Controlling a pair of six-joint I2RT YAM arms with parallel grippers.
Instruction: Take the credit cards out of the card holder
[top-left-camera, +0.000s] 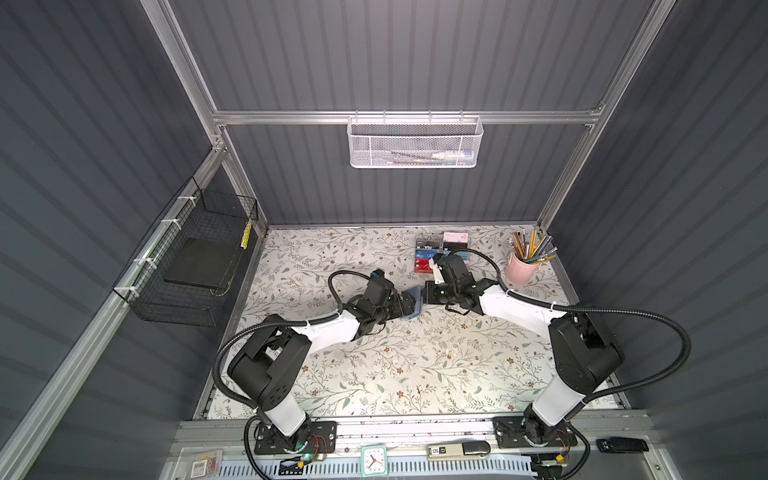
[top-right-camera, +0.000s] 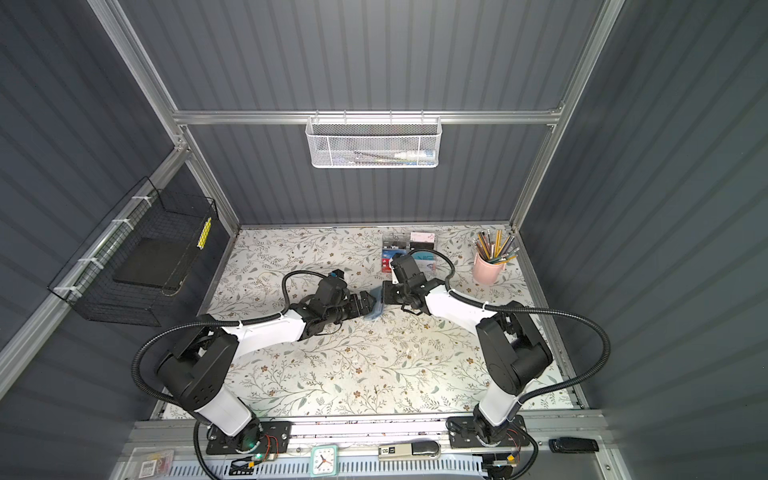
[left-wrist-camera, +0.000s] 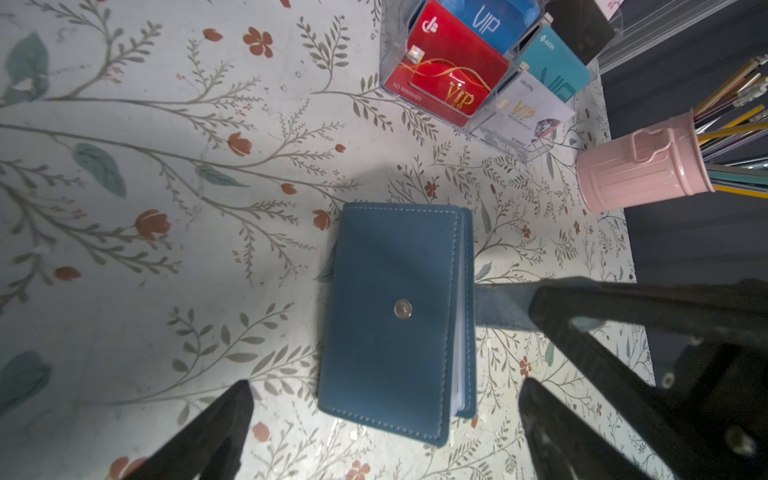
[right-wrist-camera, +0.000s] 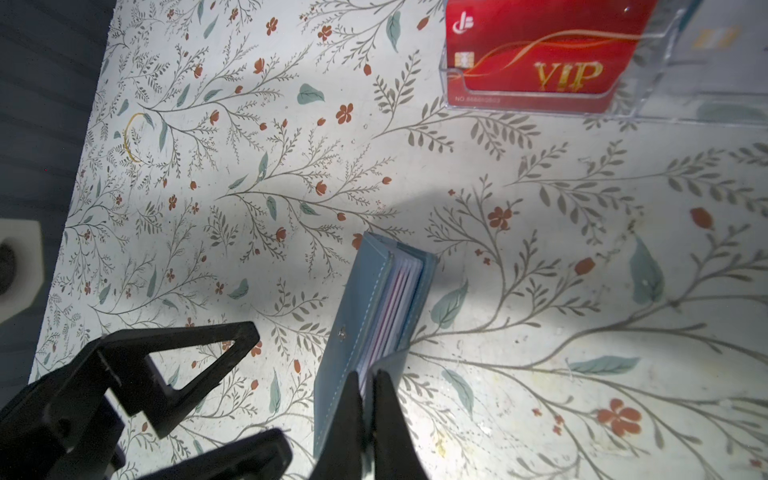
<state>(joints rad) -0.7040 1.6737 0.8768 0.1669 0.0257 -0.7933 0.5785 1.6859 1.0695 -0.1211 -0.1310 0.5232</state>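
I saw the slate-blue, book-like folding card holder near the middle of the floral-patterned tabletop, between my two arms in both top views. My right gripper was pinched almost closed on the holder's small closure tab, which stretched sideways from the back cover. The front cover lay shut over the sleeves, and its round metal snap stud was bare. Through the right wrist camera I could look into the open edge. There I saw the thin pale and pinkish edges of the credit cards, stacked in their clear sleeves, all inside the holder. The holder was tipped up on one edge, not lying flat. My left gripper stood wide with one black finger on each side of the holder. Neither finger touched it, and the gripper held nothing. Toward the back wall, the clear acrylic tiered rack showed red, blue and white VIP cards. Just beside it stood the pink metal cup of pencils.
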